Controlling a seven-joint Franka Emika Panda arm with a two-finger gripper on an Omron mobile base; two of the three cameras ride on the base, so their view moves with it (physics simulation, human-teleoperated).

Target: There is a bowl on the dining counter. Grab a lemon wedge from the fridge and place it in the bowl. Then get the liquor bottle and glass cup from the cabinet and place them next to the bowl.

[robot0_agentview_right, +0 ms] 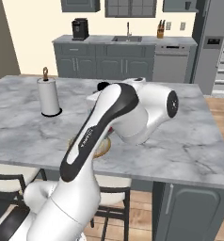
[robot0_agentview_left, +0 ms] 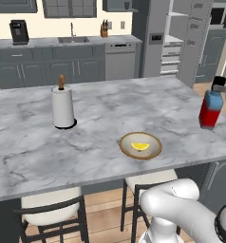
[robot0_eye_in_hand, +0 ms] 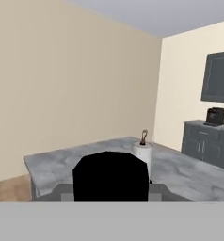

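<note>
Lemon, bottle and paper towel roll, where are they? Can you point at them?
lemon (robot0_agentview_left: 141, 146): left base view, middle of the yellow wedge in the bowl.
bottle (robot0_agentview_left: 210, 115): left base view, its red lower part.
paper towel roll (robot0_agentview_left: 62, 107): left base view, its white side.

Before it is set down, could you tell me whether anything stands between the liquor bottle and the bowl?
Nothing visible does: bare dining counter lies between the liquor bottle and the bowl; the paper-towel roll stands on the bowl's other side.

The blue-and-red liquor bottle (robot0_agentview_left: 211, 110) is held upright in the gripper near the tabletop (robot0_agentview_left: 105, 118) edge; the lemon wedge (robot0_agentview_left: 140, 146) lies in the tan bowl (robot0_agentview_left: 140, 145).
</note>
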